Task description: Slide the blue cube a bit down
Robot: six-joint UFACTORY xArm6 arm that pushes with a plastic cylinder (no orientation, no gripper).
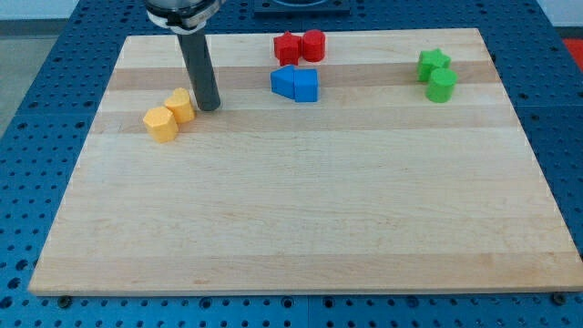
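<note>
The blue cube (285, 82) sits near the board's top edge, a little left of the middle, pressed flank to flank against a second blue block (306, 86) on its left, whose shape looks wedge-like or angular but is hard to pin down. Just above the pair, right by the top edge, two red blocks touch each other: a star-like red one (288, 47) on the left and a rounder red one (313, 44) on the right. Out to the left, the dark rod (199, 68) comes straight down from the top edge, and the tip (209, 107) rests on the wooden board (291, 210), well apart from the blue cube and just beside the nearer of two yellow blocks. That yellow block (179, 105) touches its partner, a second yellow block (161, 124), lower and closer to the left edge. Over near the top right corner, a green star (434, 62) sits above a green cylinder (442, 85), the two in contact. There are no jaws to report on here, only the plain rod end.
</note>
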